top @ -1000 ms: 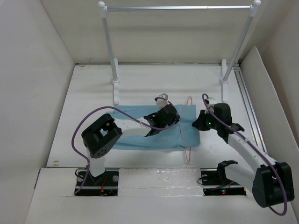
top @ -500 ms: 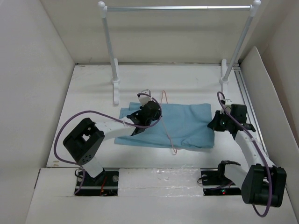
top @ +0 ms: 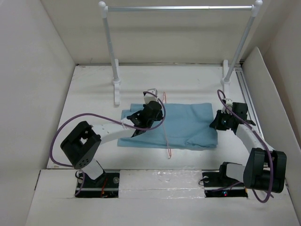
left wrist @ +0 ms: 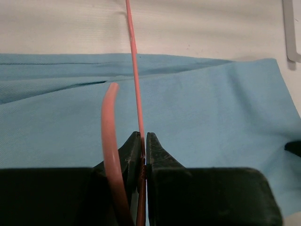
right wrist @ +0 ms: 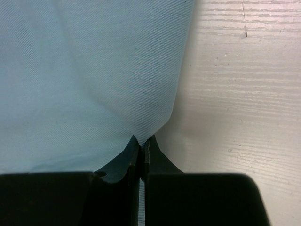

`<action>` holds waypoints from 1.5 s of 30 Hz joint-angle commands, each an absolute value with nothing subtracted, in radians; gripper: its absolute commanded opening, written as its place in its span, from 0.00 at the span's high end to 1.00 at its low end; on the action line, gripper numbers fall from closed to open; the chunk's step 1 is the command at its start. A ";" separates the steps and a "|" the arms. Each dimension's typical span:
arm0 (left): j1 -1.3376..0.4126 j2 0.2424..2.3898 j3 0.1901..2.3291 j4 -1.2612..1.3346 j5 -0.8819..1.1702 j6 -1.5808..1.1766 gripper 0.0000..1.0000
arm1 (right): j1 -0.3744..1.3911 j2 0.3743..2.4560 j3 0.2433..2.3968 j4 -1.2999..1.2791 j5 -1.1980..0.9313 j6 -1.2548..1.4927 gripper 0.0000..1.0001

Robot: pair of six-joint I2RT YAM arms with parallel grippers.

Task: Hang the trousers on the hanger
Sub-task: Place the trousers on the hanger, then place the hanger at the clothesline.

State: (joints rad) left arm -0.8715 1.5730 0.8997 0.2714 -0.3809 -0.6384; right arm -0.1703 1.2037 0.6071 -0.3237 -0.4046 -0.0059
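Note:
The light blue trousers (top: 188,125) lie folded flat on the white table, their right edge lifted. The thin pink-red hanger (top: 166,127) lies across them from far to near. My left gripper (top: 159,114) is shut on the hanger's wire; in the left wrist view the wire (left wrist: 134,70) runs straight out from the closed jaws (left wrist: 143,137), with the curved hook (left wrist: 107,122) beside them over the cloth (left wrist: 211,108). My right gripper (top: 215,125) is shut on the trousers' right edge; the right wrist view shows the cloth (right wrist: 84,70) pinched at the jaws (right wrist: 142,140).
A silver rail (top: 178,8) on two white-knobbed posts (top: 109,42) (top: 242,42) stands at the back. A metal track (top: 249,99) runs along the right side beside a tilted white panel (top: 270,94). White walls enclose the table (right wrist: 244,94).
The left gripper has carried the hanger leftwards over the cloth. The right gripper has pulled the trousers' edge to the right, spreading them. Little has moved in the last half second.

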 commanded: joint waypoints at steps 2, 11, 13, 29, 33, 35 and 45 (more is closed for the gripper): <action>-0.905 1.568 0.960 0.192 -0.367 -0.577 1.00 | -0.160 1.203 0.604 -0.219 -0.431 -0.005 1.00; -0.914 1.532 1.005 0.158 -0.384 -0.632 1.00 | -0.104 1.212 0.569 -0.204 -0.410 -0.002 1.00; -0.914 1.514 1.015 0.144 -0.383 -0.656 1.00 | -0.080 1.194 0.581 -0.221 -0.391 0.024 0.90; -0.914 1.358 1.466 -0.241 -0.407 -0.589 1.00 | 0.366 0.805 1.067 -0.483 -0.313 0.225 0.15; -0.914 1.374 1.650 -0.330 -0.390 -0.565 1.00 | 0.633 0.873 1.156 -0.407 -0.236 0.305 0.13; -0.905 1.402 1.724 -0.386 -0.374 -0.545 1.00 | 0.704 0.906 1.189 -0.364 -0.175 0.347 0.13; -0.887 1.462 1.982 -0.471 -0.279 -0.542 1.00 | 0.839 1.075 1.157 -0.105 -0.152 0.443 0.11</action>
